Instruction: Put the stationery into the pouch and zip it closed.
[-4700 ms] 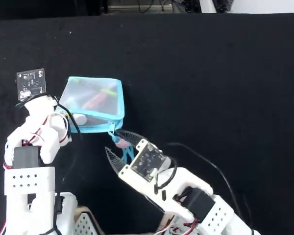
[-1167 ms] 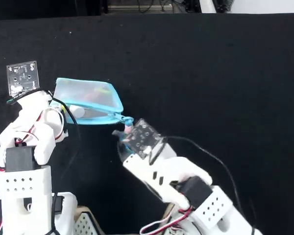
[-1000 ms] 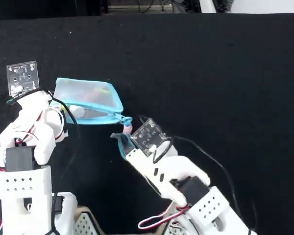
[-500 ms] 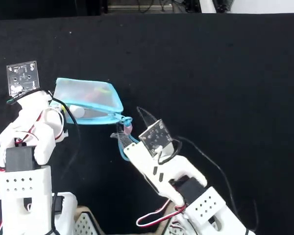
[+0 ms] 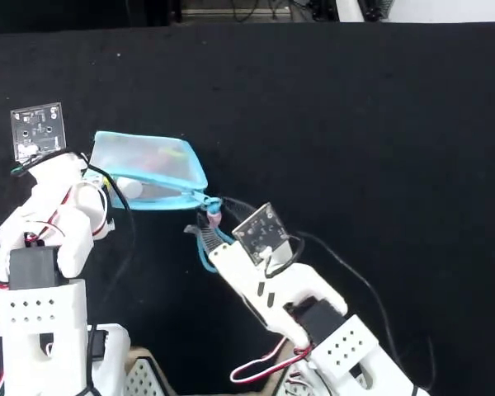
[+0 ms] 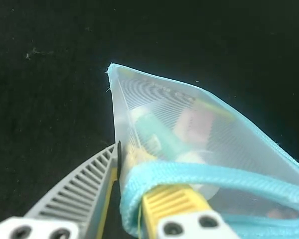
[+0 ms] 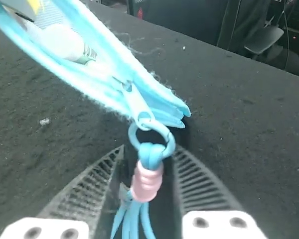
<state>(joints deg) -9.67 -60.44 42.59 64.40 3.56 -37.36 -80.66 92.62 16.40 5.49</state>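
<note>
The translucent pouch with turquoise trim lies at the left of the black table, with coloured stationery inside it. My left gripper is shut on its near left corner; the left wrist view shows the pouch pinched in the left gripper. The zipper slider sits near the pouch's right end. From it hangs a blue cord pull with a pink bead. My right gripper stands slightly open, one finger on each side of the bead without touching it. In the high view the right gripper is just below the pull.
The black table stretches bare to the right of and behind the pouch. Both arm bases stand at the near edge, and the right arm's cable loops beside it.
Since 4.7 s ago the pouch has risen slightly, held by the left gripper. The right gripper narrowed and moved onto the pull, and its wrist turned.
</note>
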